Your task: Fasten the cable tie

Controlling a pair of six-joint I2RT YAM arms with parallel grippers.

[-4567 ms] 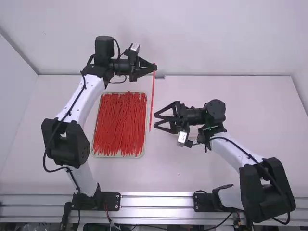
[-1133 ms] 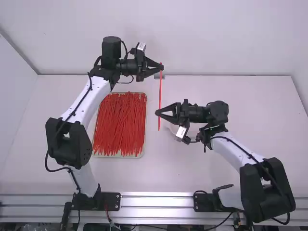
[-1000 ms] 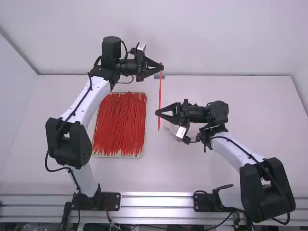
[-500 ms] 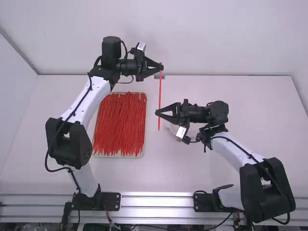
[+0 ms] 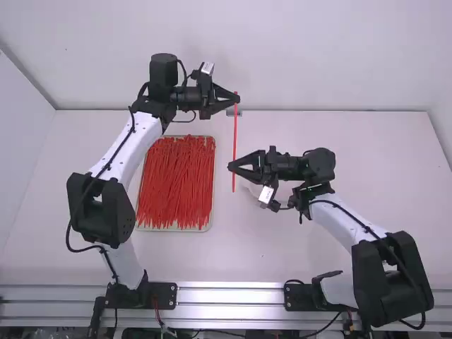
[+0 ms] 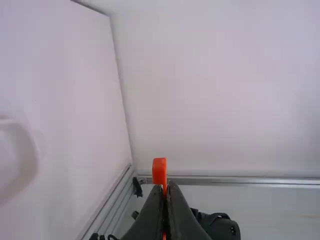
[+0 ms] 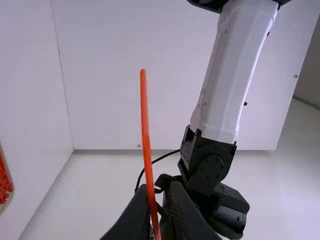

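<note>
A single red cable tie (image 5: 234, 152) is held roughly level above the table. My left gripper (image 5: 234, 104) is shut on its head end high up; in the left wrist view the tie's orange head (image 6: 159, 171) sticks out past the closed fingers (image 6: 172, 200). My right gripper (image 5: 232, 167) is shut on the tie's front part, its tail running past the fingertips. In the right wrist view the tie (image 7: 145, 140) rises from between my closed fingers (image 7: 142, 207) in front of the left arm (image 7: 227, 85).
A tan tray (image 5: 209, 227) holding a heap of many red cable ties (image 5: 175, 181) lies on the table left of the grippers. White walls close the back and left. Bare table stretches to the right and front.
Earlier the right gripper stood wide open beside the held tie; it has since closed on the tie's front part, and the left arm shifted slightly right. Over the last second nothing has visibly moved.
</note>
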